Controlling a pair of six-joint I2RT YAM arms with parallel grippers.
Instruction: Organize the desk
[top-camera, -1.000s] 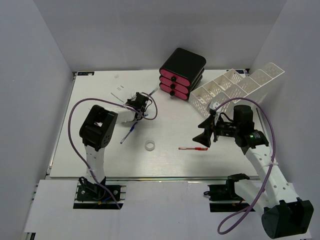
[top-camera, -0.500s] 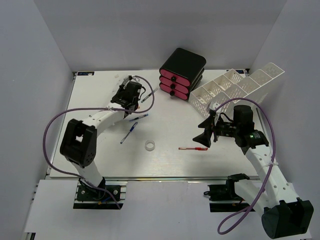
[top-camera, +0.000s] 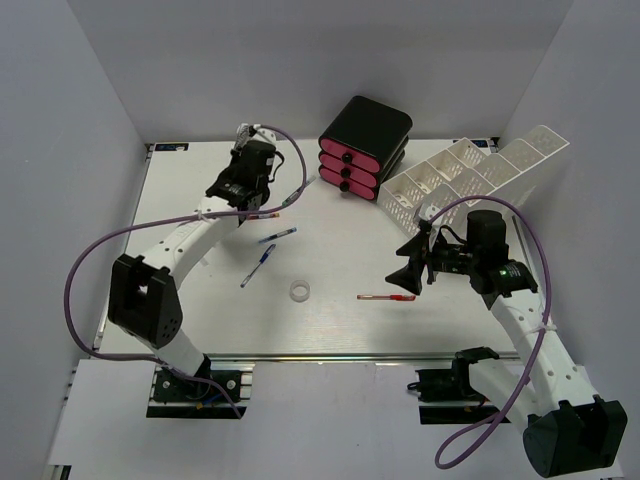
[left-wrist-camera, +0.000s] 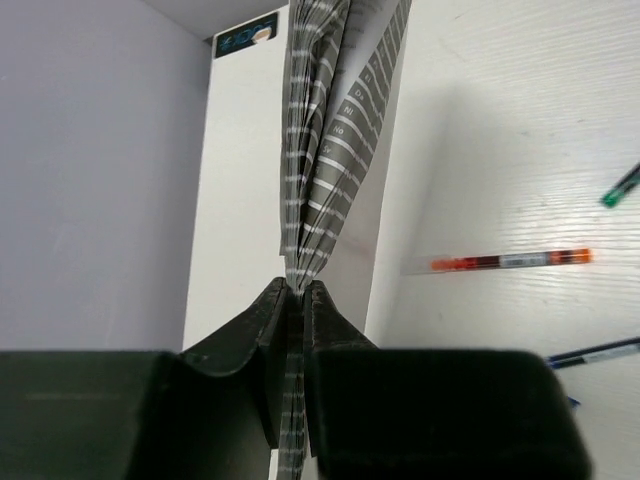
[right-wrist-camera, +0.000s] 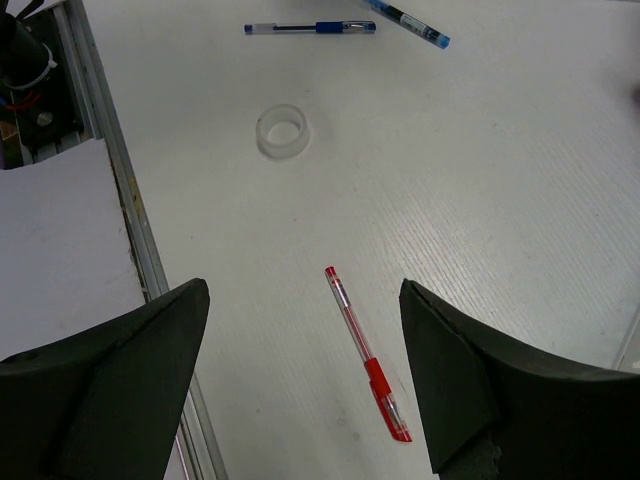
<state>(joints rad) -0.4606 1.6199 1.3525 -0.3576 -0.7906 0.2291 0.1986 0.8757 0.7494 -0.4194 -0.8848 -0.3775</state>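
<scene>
The white desk (top-camera: 340, 240) fills the top view. My left gripper (top-camera: 243, 172) is at the back left, shut on a folded striped bag that hangs edge-on from its fingertips (left-wrist-camera: 297, 288). An orange pen (top-camera: 262, 214) lies just beside it and also shows in the left wrist view (left-wrist-camera: 510, 260). My right gripper (top-camera: 408, 268) is open and empty above a red pen (top-camera: 387, 297). In the right wrist view the red pen (right-wrist-camera: 367, 367) lies between the spread fingers of that gripper (right-wrist-camera: 303, 300).
Two blue pens (top-camera: 277, 236) (top-camera: 257, 265), a green pen (top-camera: 291, 196) and a tape roll (top-camera: 298, 291) lie mid-desk. A black-and-pink drawer unit (top-camera: 362, 145) stands at the back. A white perforated tray (top-camera: 470, 175) leans at the back right. A metal rail (right-wrist-camera: 100, 150) runs along the near edge.
My left arm has lifted almost straight up, carrying the bag. The orange pen now shows where it was. The right arm has not moved.
</scene>
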